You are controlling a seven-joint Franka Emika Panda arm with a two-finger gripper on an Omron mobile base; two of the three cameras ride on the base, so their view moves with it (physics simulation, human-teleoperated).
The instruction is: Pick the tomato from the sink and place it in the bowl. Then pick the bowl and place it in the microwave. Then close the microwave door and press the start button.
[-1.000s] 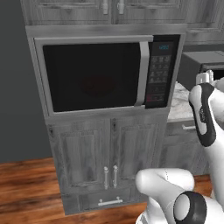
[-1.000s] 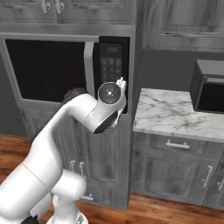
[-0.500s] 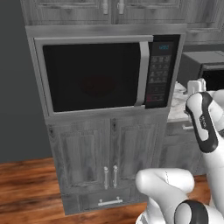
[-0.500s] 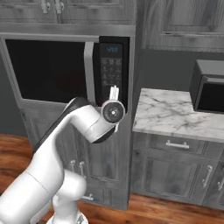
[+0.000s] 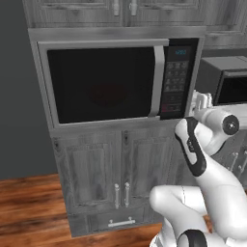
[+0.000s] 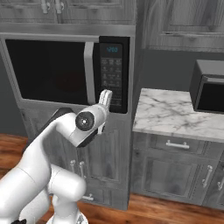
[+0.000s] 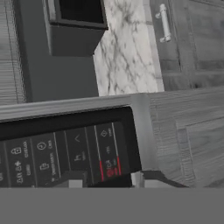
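The microwave (image 5: pixel 106 48) sits in the cabinet wall with its microwave door (image 5: pixel 101 82) shut. A dim red shape, the bowl (image 5: pixel 107 94), shows faintly through the dark glass. The tomato is hidden and the sink is out of view. My gripper (image 5: pixel 201 99) hovers just right of the black keypad (image 5: pixel 174 82), level with its lower rows. From the right it (image 6: pixel 106 96) points up at the keypad's (image 6: pixel 111 72) bottom corner. In the hand view the gripper (image 7: pixel 109 179) stands just short of the red-marked keys (image 7: pixel 109 168), tips apart with nothing between them.
A dark box-shaped appliance (image 6: pixel 210 87) stands on the marble counter (image 6: pixel 175 113) right of the microwave. Grey cabinet doors (image 5: pixel 96 173) fill the wall below, above a wooden floor (image 5: pixel 29 202). The silver bar handle (image 5: pixel 158 79) runs beside the keypad.
The hand has moved left, closer to the lower part of the keypad. Its fingers have drawn nearer to each other.
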